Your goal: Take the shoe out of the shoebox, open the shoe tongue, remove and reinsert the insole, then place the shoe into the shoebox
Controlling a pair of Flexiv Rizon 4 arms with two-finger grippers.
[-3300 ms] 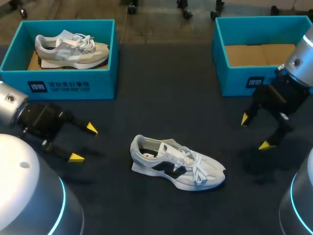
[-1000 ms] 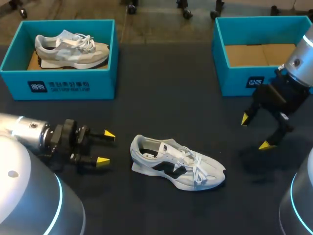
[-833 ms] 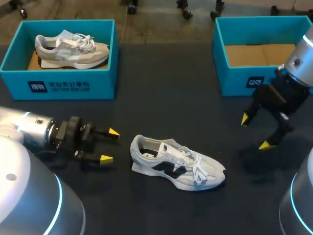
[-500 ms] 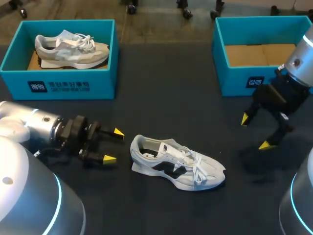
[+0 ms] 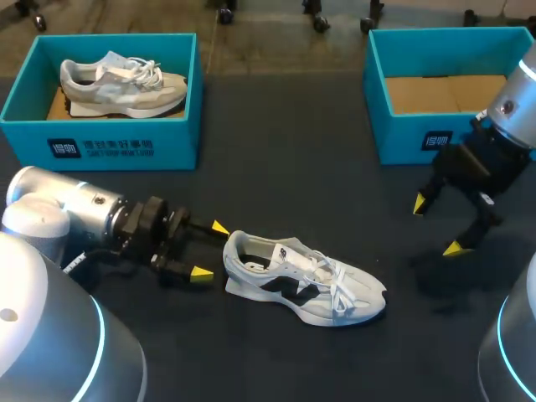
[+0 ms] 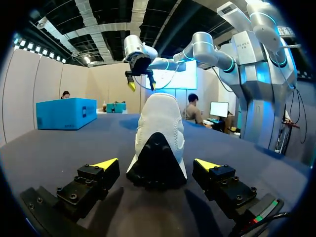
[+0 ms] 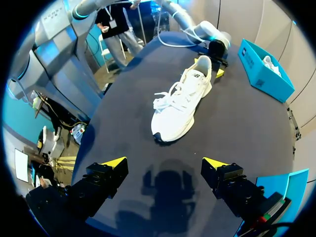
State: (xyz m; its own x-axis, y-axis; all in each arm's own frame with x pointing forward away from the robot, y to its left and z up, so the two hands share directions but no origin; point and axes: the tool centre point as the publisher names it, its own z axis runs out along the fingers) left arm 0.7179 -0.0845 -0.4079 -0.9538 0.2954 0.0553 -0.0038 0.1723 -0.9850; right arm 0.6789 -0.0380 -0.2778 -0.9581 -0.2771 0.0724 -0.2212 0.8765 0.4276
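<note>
A white sneaker with a dark side logo [image 5: 301,280] lies on the dark table, toe pointing right, out of either box. My left gripper [image 5: 209,249] sits level at the sneaker's heel, open, its yellow tips just short of it. The left wrist view shows that heel [image 6: 159,143] straight ahead of my left gripper [image 6: 156,164], in line with the gap between its fingers and not touched. My right gripper [image 5: 436,226] hangs open and empty in front of the right shoebox [image 5: 444,138], well right of the sneaker. From my right gripper [image 7: 166,163] the sneaker [image 7: 180,101] lies ahead.
The right shoebox is teal with only a cardboard floor inside. At the back left a second teal shoebox [image 5: 100,146] holds a grey-and-white shoe [image 5: 121,84].
My left gripper has slid right along the table, closing on the sneaker's heel, and stayed open. The right arm and the sneaker have not moved.
</note>
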